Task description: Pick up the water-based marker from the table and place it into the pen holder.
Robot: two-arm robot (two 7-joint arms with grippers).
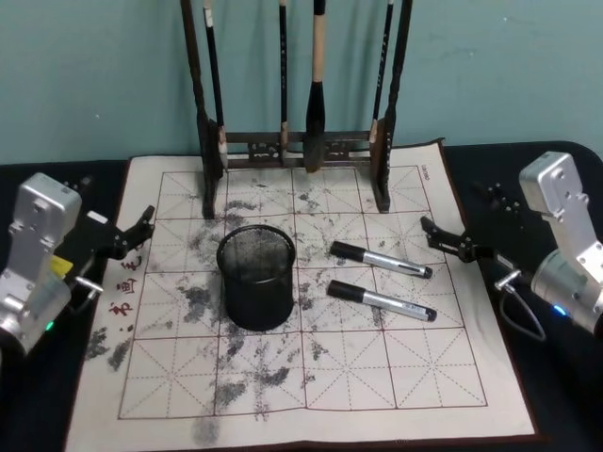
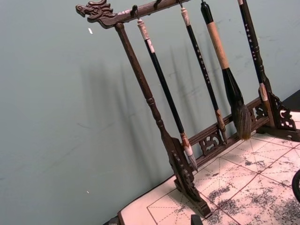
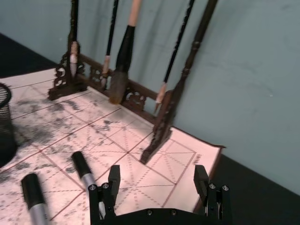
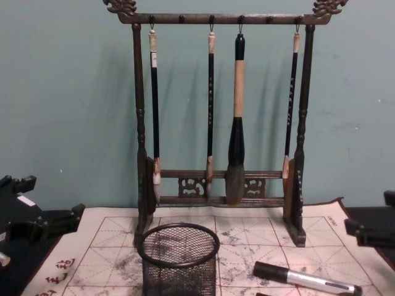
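Two water-based markers with black caps and silver barrels lie on the mat, right of the pen holder: one [image 1: 382,260] farther back, one [image 1: 382,300] nearer me. They also show in the right wrist view [image 3: 82,166] [image 3: 33,197]. The pen holder [image 1: 255,276], a round black mesh cup, stands upright mid-mat [image 4: 179,259]. My right gripper [image 1: 435,235] hovers open at the mat's right edge, just right of the far marker, its fingers [image 3: 114,180] spread with nothing between them. My left gripper [image 1: 141,231] is open at the mat's left edge, apart from everything.
A tall dark wooden brush rack [image 1: 292,151] with several hanging brushes stands at the back of the mat [image 4: 216,105]. The white gridded mat [image 1: 396,377] is ink-stained and lies on a black table. A teal wall is close behind.
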